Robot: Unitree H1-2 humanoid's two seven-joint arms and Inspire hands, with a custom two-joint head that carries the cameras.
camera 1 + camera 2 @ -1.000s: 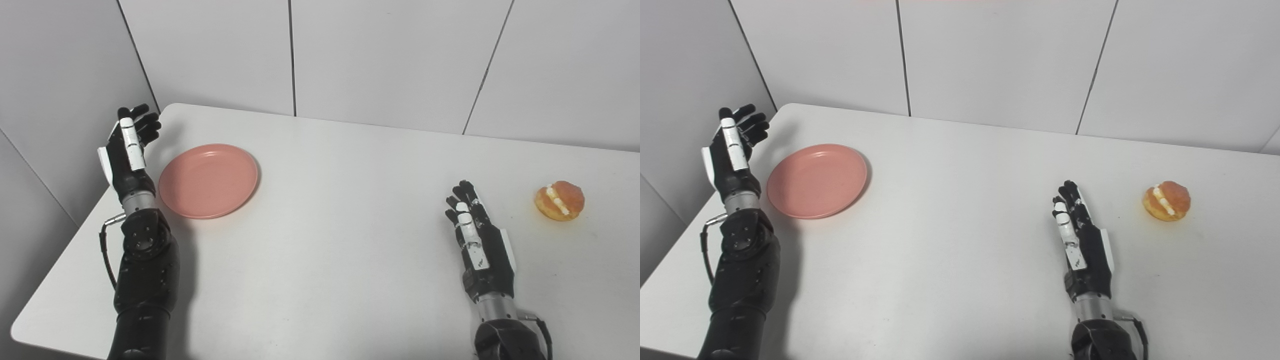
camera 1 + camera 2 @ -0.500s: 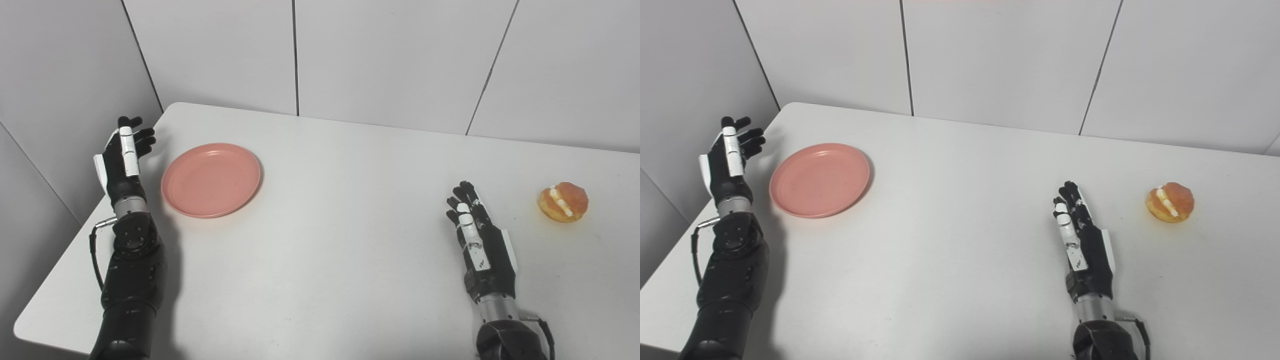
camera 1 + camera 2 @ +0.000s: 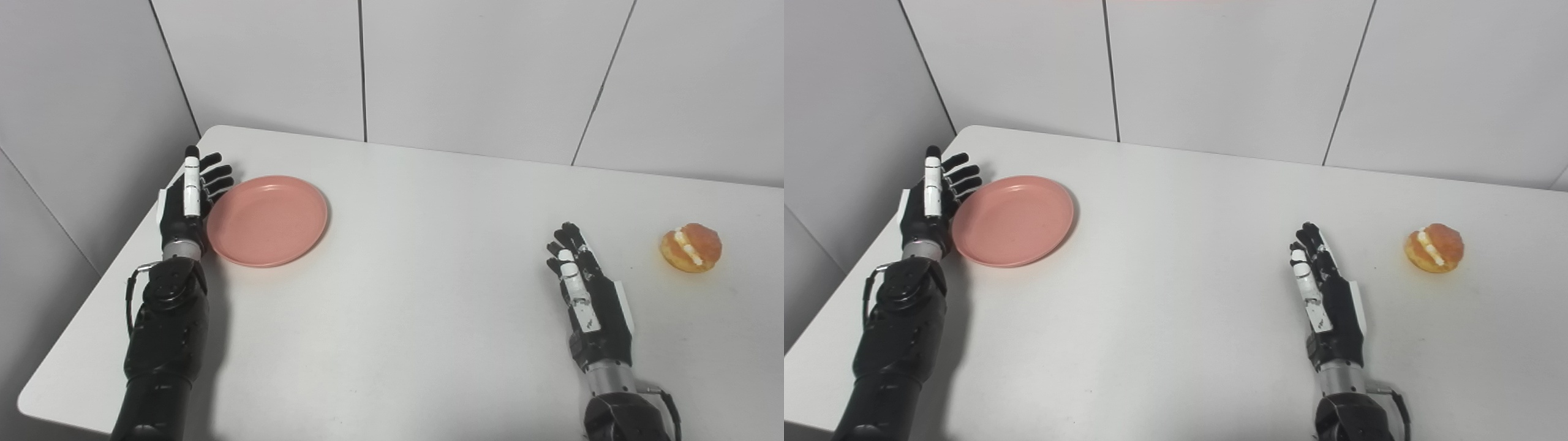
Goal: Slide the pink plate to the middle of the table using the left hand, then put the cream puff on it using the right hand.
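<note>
So the left hand is now sitting edge-on right against the outer rim of the pink plate, where half a second ago it was hanging well off to the side with a clear gap, and the plate itself is looking nudged a bit toward the middle since then, so I'm reading this as the slide just getting going. The left fingers are spread and released, grasping nothing, just working like a flat paddle with the plate lying directly on their inner side. The plate is still a long way short of centre, so most of the push is still ahead. The right hand is held edge-on at the bench, not moving since the earlier shots, its fingers loosely extended and holding nothing, and the cream puff is sitting off to their outer side, near but not touching. Stuff-wise: the plate is looking like smooth matte plastic, shallow, round, with a low raised lip, so it's probably gliding easily on the slick white top. The puff is a glossy golden bun split by a band of white cream, and it's looking squishy, so I'm guessing it'll want a gentle grip.
</note>
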